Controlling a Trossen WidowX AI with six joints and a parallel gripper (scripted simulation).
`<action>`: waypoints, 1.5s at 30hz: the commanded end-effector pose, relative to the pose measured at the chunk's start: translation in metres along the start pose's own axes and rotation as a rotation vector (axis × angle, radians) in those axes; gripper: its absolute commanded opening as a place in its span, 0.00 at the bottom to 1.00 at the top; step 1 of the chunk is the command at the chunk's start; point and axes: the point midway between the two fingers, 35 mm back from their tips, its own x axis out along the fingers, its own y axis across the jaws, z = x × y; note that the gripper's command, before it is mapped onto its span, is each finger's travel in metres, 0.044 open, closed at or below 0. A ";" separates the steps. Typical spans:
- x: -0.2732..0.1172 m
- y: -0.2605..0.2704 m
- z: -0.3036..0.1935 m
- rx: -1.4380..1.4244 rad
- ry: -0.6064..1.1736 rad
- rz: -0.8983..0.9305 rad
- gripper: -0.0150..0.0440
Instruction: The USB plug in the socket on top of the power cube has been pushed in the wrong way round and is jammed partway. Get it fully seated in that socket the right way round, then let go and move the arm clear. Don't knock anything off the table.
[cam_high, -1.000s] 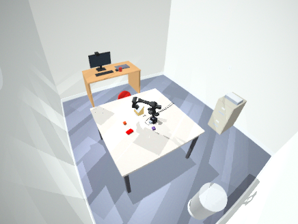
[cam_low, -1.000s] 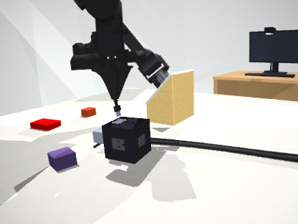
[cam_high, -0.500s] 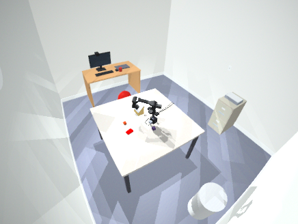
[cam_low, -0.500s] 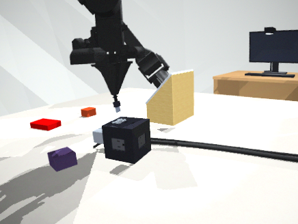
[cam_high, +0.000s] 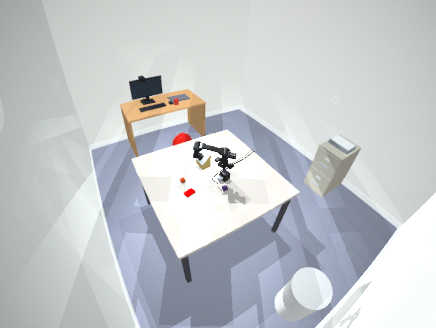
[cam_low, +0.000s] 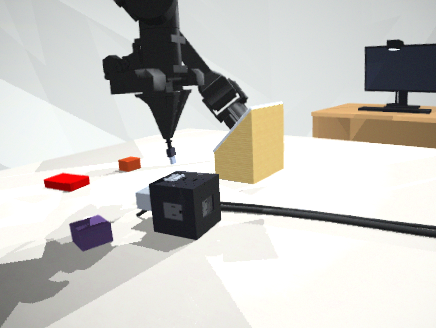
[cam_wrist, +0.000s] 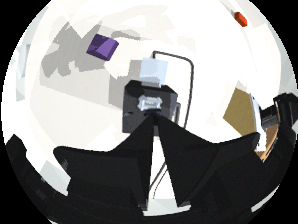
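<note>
The USB plug (cam_low: 171, 154), a small black body with a silver metal tip pointing down, hangs in the air above the power cube. My gripper (cam_low: 169, 139) (cam_wrist: 155, 120) is shut on its upper end. The black power cube (cam_low: 172, 226) (cam_wrist: 131, 119) stands on the table below, with a gap between the plug's tip and its top face. A pale socket plate (cam_low: 174, 177) lies on top of the cube. In the wrist view the fingertips overlap the cube's near part, and which way round the plug faces cannot be told.
A pale adapter block (cam_low: 143, 198) (cam_wrist: 153, 70) sits at the cube's side. A purple block (cam_low: 92, 234) (cam_wrist: 103, 48), a red block (cam_low: 67, 182) and an orange block (cam_low: 129, 163) (cam_wrist: 241, 19) lie around. A wooden wedge (cam_low: 267, 145) (cam_wrist: 239, 113) stands behind. A black cable (cam_low: 320, 217) runs from the cube.
</note>
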 end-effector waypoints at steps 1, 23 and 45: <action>0.000 0.000 0.000 -0.119 0.001 0.001 0.25; 0.000 0.000 0.000 -0.693 0.000 0.001 0.25; 0.000 0.000 0.000 -1.269 0.000 0.001 0.25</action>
